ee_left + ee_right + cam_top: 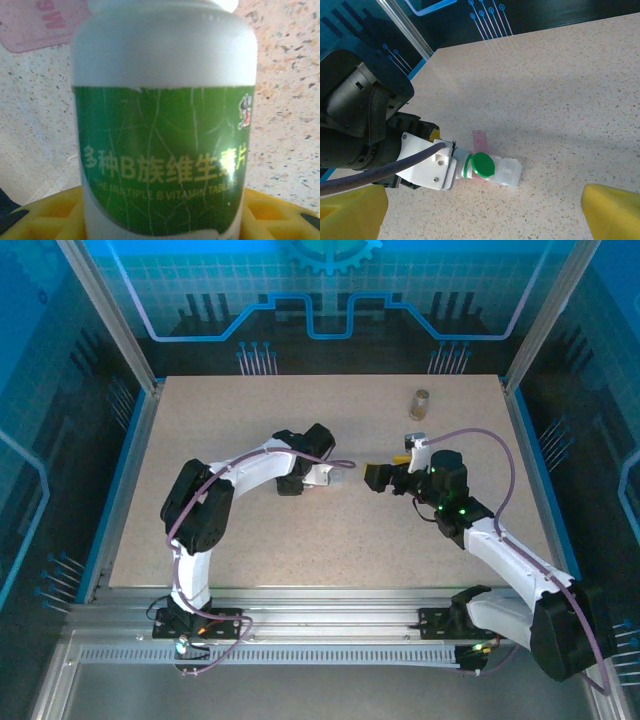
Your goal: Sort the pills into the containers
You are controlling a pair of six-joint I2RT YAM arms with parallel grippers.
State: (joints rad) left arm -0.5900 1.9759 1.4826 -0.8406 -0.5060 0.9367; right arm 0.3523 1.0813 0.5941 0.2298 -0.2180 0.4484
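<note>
Gripping the white bottle (165, 125) around its green-labelled body, the left gripper (328, 476) is clamped on it near the middle of the table (250, 420).
Its yellow fingers (45, 217) sit on either side of the bottle's base. The bottle is held on its side, and its green cap (482, 165) points toward the right gripper (480, 205), whose jaws are spread wide with nothing between them. A clear flat case (512, 172) with a pink piece (479, 137) lies on the table just under the cap. The brownish vial (419, 404) stands upright at the far right, well apart from both grippers.
</note>
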